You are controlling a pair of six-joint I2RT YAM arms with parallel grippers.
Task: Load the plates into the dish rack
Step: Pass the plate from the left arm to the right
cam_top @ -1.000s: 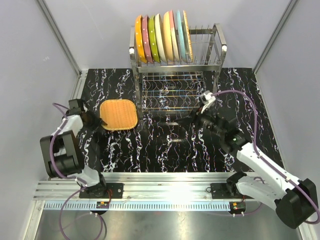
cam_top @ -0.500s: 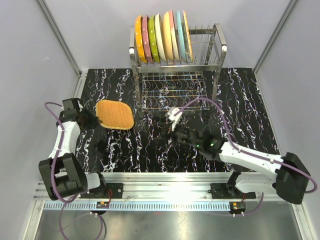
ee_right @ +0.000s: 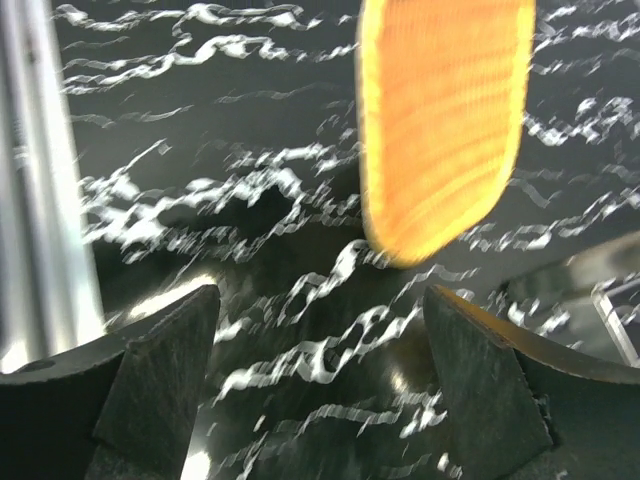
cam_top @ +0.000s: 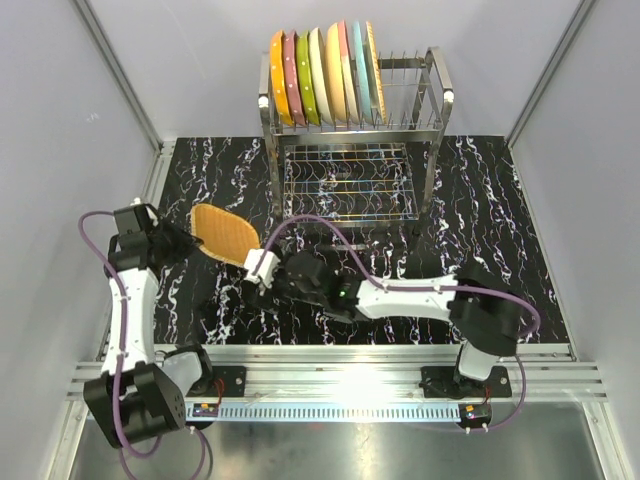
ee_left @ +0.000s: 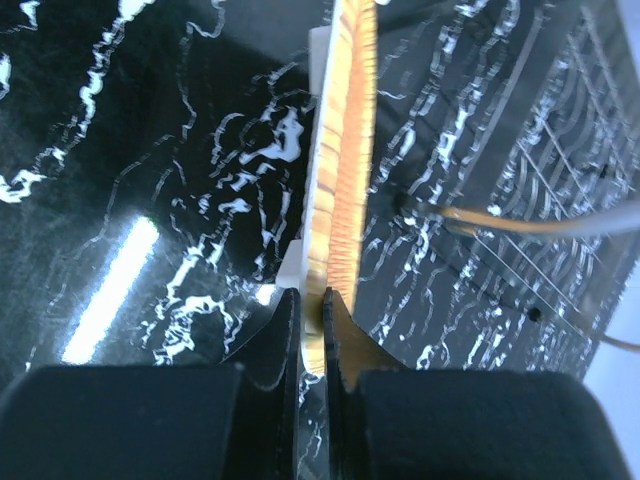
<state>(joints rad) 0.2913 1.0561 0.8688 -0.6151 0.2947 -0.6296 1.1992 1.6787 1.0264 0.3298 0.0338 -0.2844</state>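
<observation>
- the dish rack (cam_top: 437,100) stands at the far edge of the tabletop (cam_top: 500,210), where it stood a second ago. its lower grid shelf (cam_top: 345,180) is bare, and free prongs remain at the right end of the upper tier.
- the right arm (cam_top: 420,295) has swung from beside the rack across to the left. it now stretches low in front of the rack, with its purple cable (cam_top: 320,222) looping just before the lower shelf. arm and cable both sit in the path back to the rack.
- the plates (cam_top: 320,75) already loaded, about eight, stand on edge in a tight row at the left of the upper tier, unchanged.
- the tan plate (cam_top: 222,235) lay flat a second ago. it is now lifted off the tabletop and tilted on edge at the left, close beside the rack. i judge it the last one to load.
- the left end effector (cam_top: 185,240) has closed down and pinches the tan plate's rim between its fingers.
- the right end effector (cam_top: 256,272) has spread wide and holds nothing. it faces the plate's free edge, near but not touching, which looks like a handover being set up.
</observation>
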